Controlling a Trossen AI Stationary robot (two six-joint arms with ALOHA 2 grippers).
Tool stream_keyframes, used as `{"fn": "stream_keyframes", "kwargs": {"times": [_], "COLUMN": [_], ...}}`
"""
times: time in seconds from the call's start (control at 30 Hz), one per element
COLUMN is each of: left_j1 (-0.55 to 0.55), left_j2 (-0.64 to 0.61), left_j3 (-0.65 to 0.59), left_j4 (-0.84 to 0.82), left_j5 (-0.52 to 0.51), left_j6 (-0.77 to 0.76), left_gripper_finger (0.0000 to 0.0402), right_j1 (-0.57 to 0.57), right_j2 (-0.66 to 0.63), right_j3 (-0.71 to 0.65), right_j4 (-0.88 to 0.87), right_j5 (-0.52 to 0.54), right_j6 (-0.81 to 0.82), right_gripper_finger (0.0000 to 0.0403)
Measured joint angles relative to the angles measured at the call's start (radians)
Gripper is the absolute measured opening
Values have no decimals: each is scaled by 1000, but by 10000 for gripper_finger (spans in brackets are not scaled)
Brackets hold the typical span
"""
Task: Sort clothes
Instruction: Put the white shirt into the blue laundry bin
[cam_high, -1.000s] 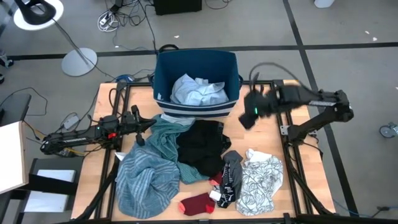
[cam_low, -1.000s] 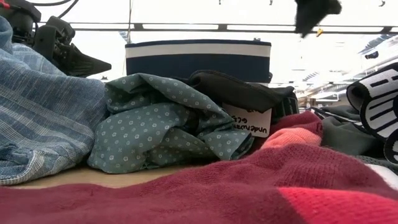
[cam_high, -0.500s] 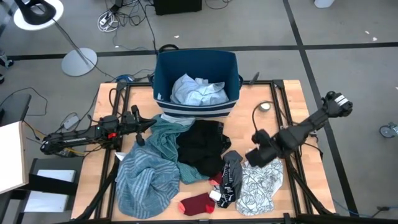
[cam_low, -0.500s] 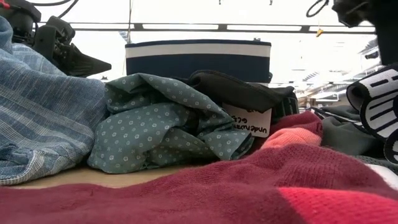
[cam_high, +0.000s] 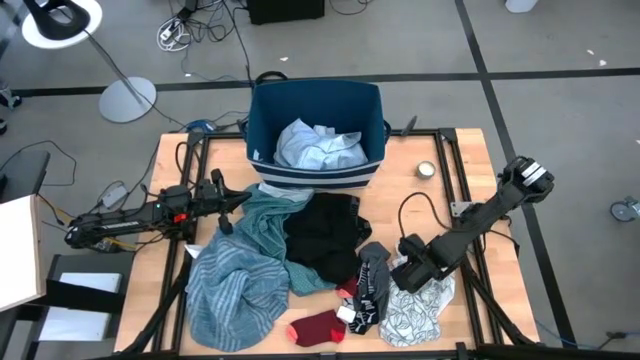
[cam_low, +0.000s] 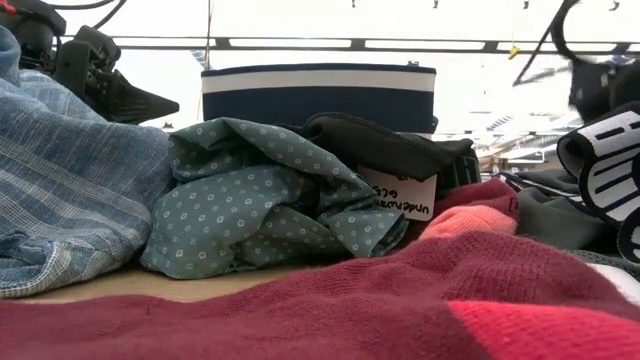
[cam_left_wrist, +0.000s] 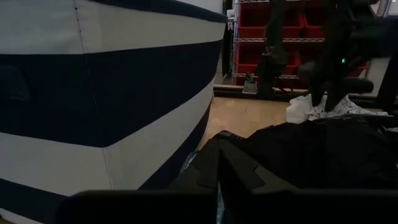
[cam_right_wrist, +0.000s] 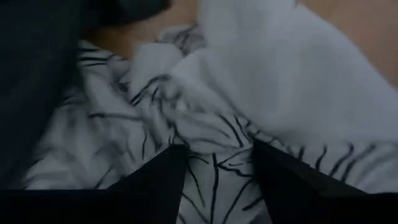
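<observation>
White tag (cam_low: 398, 194): text tilted, reads roughly 'underwear'.

A grey floor (cam_high: 560, 60) with dark seams surrounds the wooden table (cam_high: 455, 165), strewn with cables (cam_high: 185, 30) near a round lamp base (cam_high: 127, 98).

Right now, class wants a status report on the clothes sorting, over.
Right end effector open, down on white patterned garment. Left end effector parked by teal striped garment. Nothing blocking.
</observation>
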Motion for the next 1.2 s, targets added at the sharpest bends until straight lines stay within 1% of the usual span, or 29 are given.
{"fn": "stream_keyframes", "kwargs": {"times": [0.07,0.1,0.17,0.23,0.27,0.3,0.37,0.47,0.57,0.7,0.8,0.97,1.1,1.2], "left_j1": [0,0,0,0,0,0,0,0,0,0,0,0,0,0], "left_j2": [0,0,0,0,0,0,0,0,0,0,0,0,0,0], "left_j3": [0,0,0,0,0,0,0,0,0,0,0,0,0,0], "left_j4": [0,0,0,0,0,-1,-1,0,0,1,1,1,2,1], "left_j5": [0,0,0,0,0,0,0,0,0,-1,-1,-1,-1,-1], "left_j6": [0,0,0,0,0,0,0,0,0,0,0,0,0,0], "left_gripper_finger": [12,12,12,12,12,12,12,12,12,12,12,12,12,12], "right_j1": [0,0,-1,-3,-3,-4,-11,-12,-12,-31,-57,-132,-210,-277], "right_j2": [23,31,37,30,19,6,-35,-96,-150,-183,-193,-192,-191,-190], "right_j3": [-41,-58,-69,-59,-45,-32,0,72,148,256,344,484,589,655], "right_j4": [68,91,120,97,69,30,-94,-217,-350,-501,-580,-618,-607,-558], "right_j5": [-1,-2,4,19,36,60,100,155,238,359,432,546,623,661], "right_j6": [-3,-10,-32,-36,-39,-41,-43,-27,-28,-34,-92,-266,-444,-597], "right_gripper_finger": [175,162,117,53,30,20,22,20,12,12,12,12,12,12]}}
